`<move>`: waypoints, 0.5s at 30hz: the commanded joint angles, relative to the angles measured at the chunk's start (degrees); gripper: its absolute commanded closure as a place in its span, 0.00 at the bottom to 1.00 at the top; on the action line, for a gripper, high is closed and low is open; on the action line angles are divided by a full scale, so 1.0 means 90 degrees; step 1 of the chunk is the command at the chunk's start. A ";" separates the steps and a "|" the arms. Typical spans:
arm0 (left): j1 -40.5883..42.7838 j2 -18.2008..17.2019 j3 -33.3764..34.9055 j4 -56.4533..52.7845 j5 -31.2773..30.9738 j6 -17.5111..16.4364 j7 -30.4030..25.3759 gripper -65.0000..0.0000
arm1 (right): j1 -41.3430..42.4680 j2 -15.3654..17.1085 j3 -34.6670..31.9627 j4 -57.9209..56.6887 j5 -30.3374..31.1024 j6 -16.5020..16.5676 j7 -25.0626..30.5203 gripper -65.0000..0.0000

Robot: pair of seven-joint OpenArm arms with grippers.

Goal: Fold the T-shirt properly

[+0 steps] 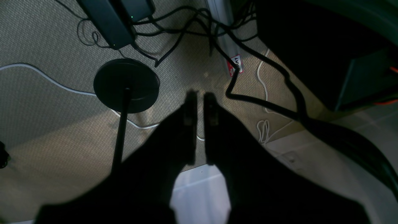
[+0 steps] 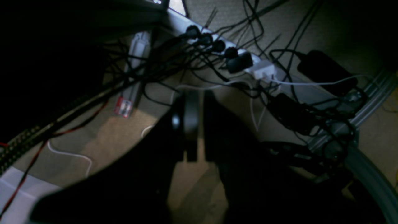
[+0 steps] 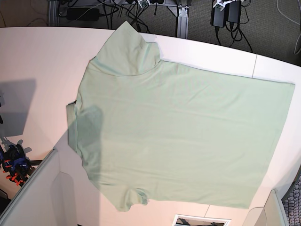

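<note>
- T-shirt [image 3: 188, 136]: pale mint, soft knit, spread flat on white tabletop [image 3: 33, 52]; no print readable
- left gripper [image 1: 201, 98] fingers clenched, empty, over carpet
- right gripper [image 2: 197, 95] fingers clenched, empty

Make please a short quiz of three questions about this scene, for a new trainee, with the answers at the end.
1. True or false: the T-shirt lies spread flat on the table.
2. The left gripper holds: A) a sleeve, B) nothing, C) a cable?
3. What do both wrist views look down on?

Key:
1. True.
2. B; its jaws are nearly together with nothing between, like those of the right gripper.
3. Carpeted floor with cables, beyond the table edge.
</note>
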 commanded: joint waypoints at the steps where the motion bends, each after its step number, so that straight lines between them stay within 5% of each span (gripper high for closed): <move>1: 0.0029 -0.0002 0.0010 0.0022 -0.0010 -0.0114 -0.0015 0.93 | -0.0022 0.0032 0.0015 0.0034 -0.0036 -0.0046 0.0053 0.90; 6: 0.0095 -0.0002 0.0010 0.0027 -0.0007 -0.0117 -0.0041 0.64 | -0.0022 0.0032 0.0015 0.0034 -0.0034 -0.0049 0.0056 0.48; 8: 0.0095 -0.0002 0.0010 0.0027 -0.0007 -0.0117 -0.0044 0.64 | -0.0022 0.0032 0.0015 0.0034 -0.0036 -0.0049 0.0066 0.44; 10: 0.0095 -0.0002 0.0010 0.0027 -0.0007 -0.0117 -0.0073 0.66 | -0.0022 0.0034 0.0015 0.0034 -0.0070 -0.0051 0.0134 0.48; 13: 0.0095 -0.0002 0.0010 0.0027 -0.0007 -0.0114 -0.0068 0.86 | -0.0022 0.0029 0.0015 0.0034 -0.0328 -0.0049 0.0175 0.82; 15: 0.0095 -0.0002 0.0010 0.0027 -0.0010 -0.0114 -0.0063 0.89 | -0.0022 0.0032 0.0015 0.0034 -0.0325 -0.0049 0.0177 0.95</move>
